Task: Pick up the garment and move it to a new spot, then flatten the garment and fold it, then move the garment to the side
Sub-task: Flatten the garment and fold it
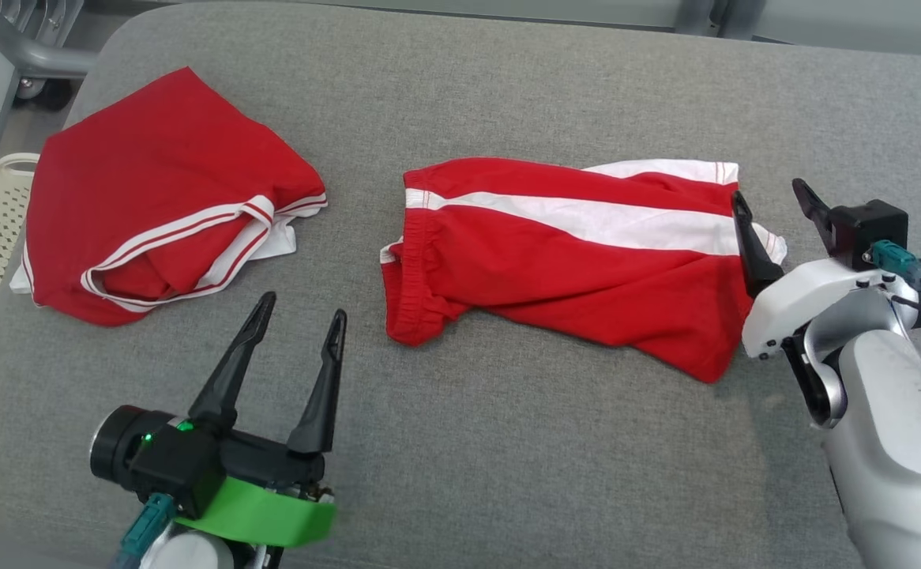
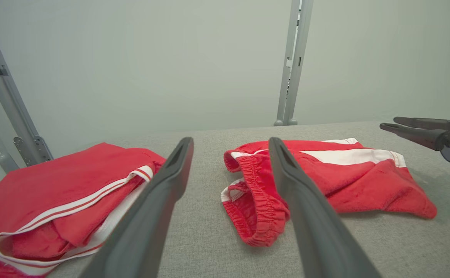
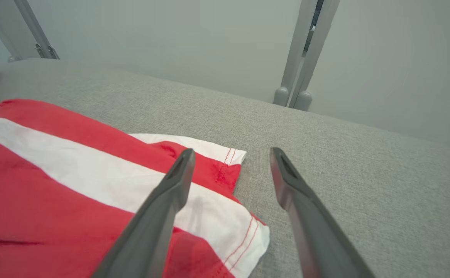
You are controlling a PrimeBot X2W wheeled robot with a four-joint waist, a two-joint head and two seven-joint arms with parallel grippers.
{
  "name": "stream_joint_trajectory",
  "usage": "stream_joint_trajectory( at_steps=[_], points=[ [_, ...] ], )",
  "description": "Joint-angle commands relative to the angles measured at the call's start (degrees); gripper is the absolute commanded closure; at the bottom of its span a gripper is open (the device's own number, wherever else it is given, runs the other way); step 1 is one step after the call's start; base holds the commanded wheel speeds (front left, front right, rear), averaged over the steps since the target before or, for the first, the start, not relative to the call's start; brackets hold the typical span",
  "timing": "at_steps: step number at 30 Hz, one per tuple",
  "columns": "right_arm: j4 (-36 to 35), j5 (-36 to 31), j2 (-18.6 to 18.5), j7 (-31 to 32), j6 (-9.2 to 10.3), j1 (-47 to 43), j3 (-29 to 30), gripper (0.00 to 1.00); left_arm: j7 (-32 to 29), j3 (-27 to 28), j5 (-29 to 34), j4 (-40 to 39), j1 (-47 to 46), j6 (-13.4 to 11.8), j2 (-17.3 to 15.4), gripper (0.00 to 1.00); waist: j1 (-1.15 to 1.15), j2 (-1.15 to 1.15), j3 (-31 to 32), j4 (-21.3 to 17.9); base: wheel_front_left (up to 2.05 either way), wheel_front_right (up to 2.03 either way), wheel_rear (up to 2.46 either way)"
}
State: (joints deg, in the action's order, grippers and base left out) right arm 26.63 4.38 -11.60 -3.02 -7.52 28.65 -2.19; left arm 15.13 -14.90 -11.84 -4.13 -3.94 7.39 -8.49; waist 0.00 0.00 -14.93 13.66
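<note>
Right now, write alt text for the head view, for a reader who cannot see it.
Red shorts with a white stripe lie across the middle of a grey padded surface, the open right gripper at their right end. A second red garment with white trim lies to the left, and the open left gripper hovers at lower left.

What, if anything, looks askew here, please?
The red shorts lie skewed mid-surface, waistband bunched, a white hem corner sticking out beside the open right gripper; the second red garment is loosely heaped.
</note>
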Motion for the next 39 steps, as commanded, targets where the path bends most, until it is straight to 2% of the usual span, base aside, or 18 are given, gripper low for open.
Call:
stream_joint_trajectory(
  at_steps=[1,3,8,17,23,27,39],
  points=[
    [0.04,1.94,1.46,-2.63,0.06,-0.96,1.48,0.0,0.04,1.41,-0.64,0.88,-0.34,0.11,0.03,0.0,0.0,0.0,0.77,-0.43,0.0,0.0,0.0],
    [-1.06,5.58,3.63,-5.76,0.05,-2.43,1.7,0.0,0.04,2.57,-0.71,2.34,0.13,0.11,0.36,0.0,0.0,0.0,1.58,-0.9,0.0,0.0,0.0],
    [-5.21,12.2,5.38,-10.45,0.07,-7.64,1.93,0.0,0.04,4.51,-0.96,7.13,0.82,0.1,0.43,0.0,0.0,0.0,4.28,-2.62,0.0,0.0,0.0],
    [-12.28,10.2,7.0,-11.42,0.04,-16.81,0.88,0.0,0.04,6.04,-2.22,13.46,0.17,-0.01,-1.62,0.0,0.0,0.0,9.22,-6.02,0.0,0.0,0.0],
    [-16.17,8.44,7.64,-10.66,0.04,-23.29,-0.15,0.0,0.04,8.6,-3.55,15.28,1.85,-1.74,-1.69,0.0,0.0,0.0,13.22,-7.89,0.0,0.0,0.0],
    [-16.6,7.59,8.0,-9.86,0.04,-26.54,-0.05,0.0,0.04,9.39,-4.02,16.21,3.9,-2.17,-2.26,0.0,0.0,0.0,15.78,-8.95,0.0,0.0,0.0],
    [-15.99,6.2,8.36,-7.32,0.03,-30.8,1.81,0.0,-1.77,9.01,-5.18,16.79,7.76,-1.83,-3.91,0.0,0.0,0.0,16.73,-10.28,0.0,0.0,0.0]
  ],
)
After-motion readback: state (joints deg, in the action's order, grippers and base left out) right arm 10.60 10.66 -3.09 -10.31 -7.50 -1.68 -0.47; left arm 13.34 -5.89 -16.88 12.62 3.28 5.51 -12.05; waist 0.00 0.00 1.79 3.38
